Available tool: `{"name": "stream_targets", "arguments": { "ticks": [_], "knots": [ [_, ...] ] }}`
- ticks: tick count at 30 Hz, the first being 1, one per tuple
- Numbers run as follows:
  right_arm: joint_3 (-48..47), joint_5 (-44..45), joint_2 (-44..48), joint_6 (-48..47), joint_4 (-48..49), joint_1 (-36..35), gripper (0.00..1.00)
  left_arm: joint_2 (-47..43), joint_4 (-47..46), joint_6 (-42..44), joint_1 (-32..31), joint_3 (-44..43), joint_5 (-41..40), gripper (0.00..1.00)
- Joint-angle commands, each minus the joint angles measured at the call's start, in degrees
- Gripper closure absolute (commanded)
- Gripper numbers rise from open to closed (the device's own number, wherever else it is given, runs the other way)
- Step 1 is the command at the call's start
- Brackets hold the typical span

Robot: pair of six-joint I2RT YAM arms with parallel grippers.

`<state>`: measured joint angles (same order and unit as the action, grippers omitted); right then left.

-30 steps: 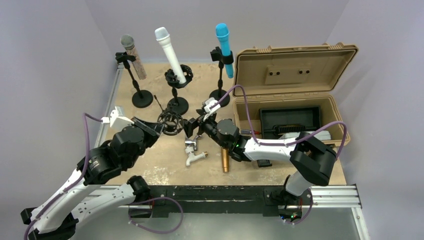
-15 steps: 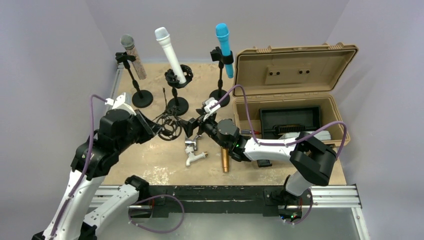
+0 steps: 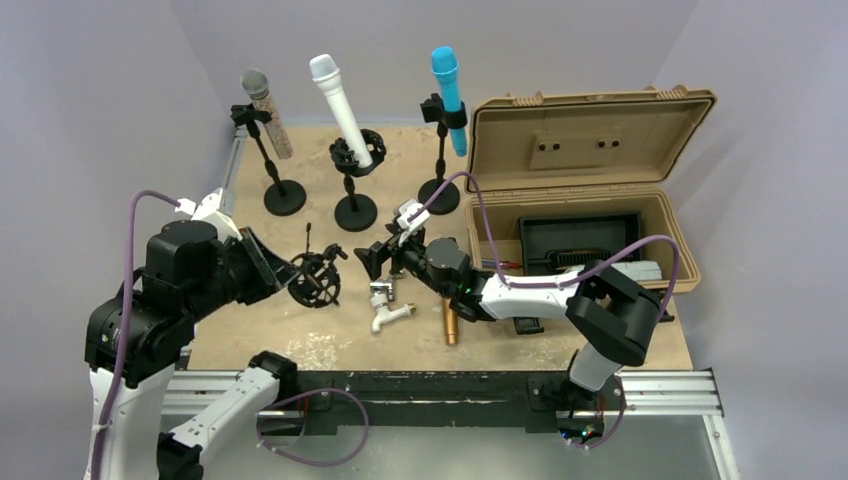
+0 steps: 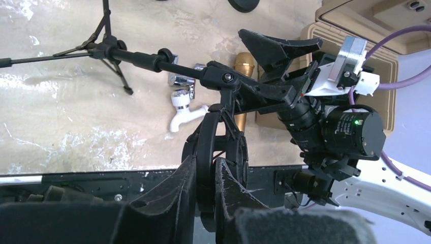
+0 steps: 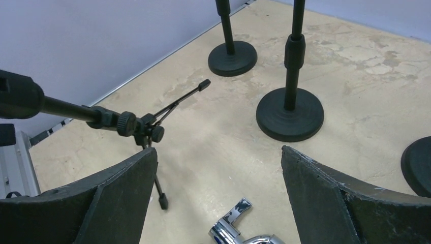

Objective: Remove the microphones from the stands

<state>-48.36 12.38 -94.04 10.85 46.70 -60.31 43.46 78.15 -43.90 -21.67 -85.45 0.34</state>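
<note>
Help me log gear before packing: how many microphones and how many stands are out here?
Microphones: 4 (grey-headed microphone, white microphone, blue microphone, gold microphone lying flat)
Stands: 4 (3 black round-base stands: left, middle, right; 1 black tripod stand in the left gripper)
Total: 8

Bright, even light; faint shadows; wrist-cam fg prob. blurry.

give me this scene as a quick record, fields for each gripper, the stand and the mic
left gripper: shut on the shock mount ring
right gripper: open, empty, close to the mount
tripod stand: tipped sideways, mount empty
gold microphone: lying on the table, out of the stand
white tap: on the table beside it
</note>
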Motion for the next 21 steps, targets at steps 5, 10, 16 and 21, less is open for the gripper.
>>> {"name": "stream_targets", "arguments": {
  "ticks": [5,10,16,21],
  "knots": [
    [-2.73,-1.64,0.59,-0.96,0.72,0.11,0.11,2.26,0.58,2.32,7.71,-1.27,17.75,1.00],
    [-2.97,-2.32,0.42,-0.95,0.50,0.11,0.11,2.11,1.29,2.96,12.36,-1.36,26.97,1.00],
    [-3.18,-2.97,0.39,-0.61,0.71,0.11,0.11,5.75,7.85,4.37,14.29,-14.70,26.95,1.00],
    [-3.11,-3.07,0.46,-0.49,0.60,0.11,0.11,2.90,5.39,3.20,14.29,-5.88,26.16,1.00]
  ]
}}
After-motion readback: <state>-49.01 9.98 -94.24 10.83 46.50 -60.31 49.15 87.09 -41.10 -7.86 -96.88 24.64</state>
